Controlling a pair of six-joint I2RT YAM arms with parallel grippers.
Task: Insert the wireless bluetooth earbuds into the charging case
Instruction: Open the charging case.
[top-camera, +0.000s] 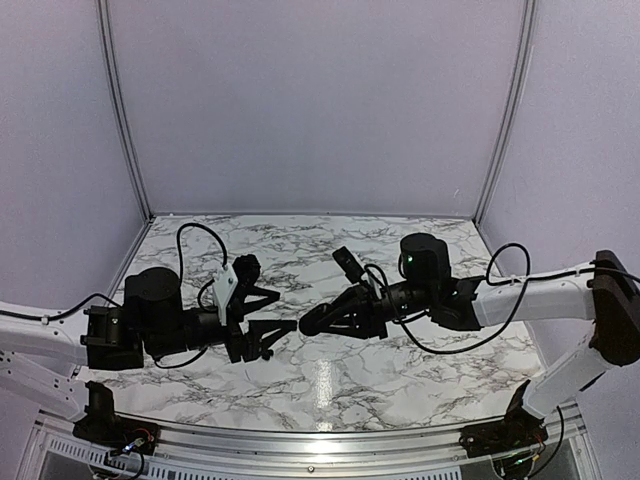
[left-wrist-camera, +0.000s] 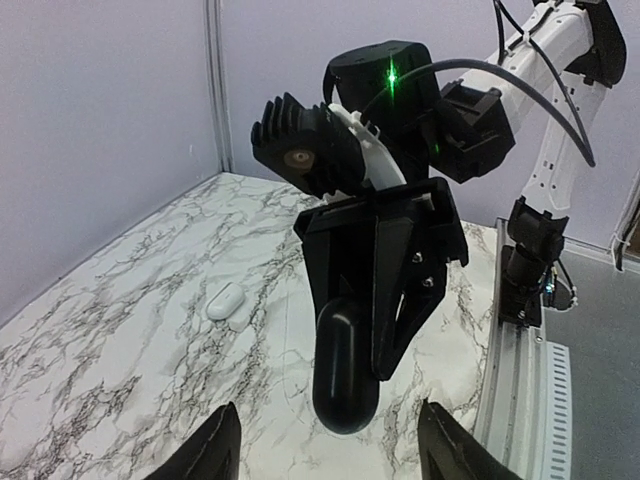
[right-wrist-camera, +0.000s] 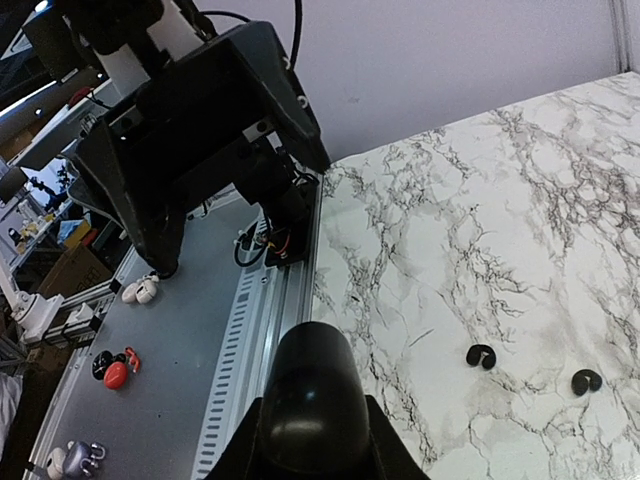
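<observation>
My right gripper (right-wrist-camera: 312, 445) is shut on the charging case (right-wrist-camera: 310, 395), a glossy black oval that sticks out past its fingers. It holds the charging case (left-wrist-camera: 345, 370) in the air above the marble table, pointed at my left gripper (left-wrist-camera: 328, 458). That gripper is open, and the case's end hangs just short of its spread fingertips (left-wrist-camera: 212, 452). The two grippers meet at mid-table, the left gripper (top-camera: 268, 318) facing the right gripper (top-camera: 312, 322). Two tiny black earbuds (right-wrist-camera: 481, 355) (right-wrist-camera: 586, 380) lie apart on the marble, away from both grippers.
A small white oval case (left-wrist-camera: 226, 300) lies on the marble to the left of the held case. An aluminium rail (right-wrist-camera: 255, 330) runs along the table's near edge. Beyond it a grey surface holds loose red, black and white earbuds (right-wrist-camera: 113, 370). White walls enclose the table.
</observation>
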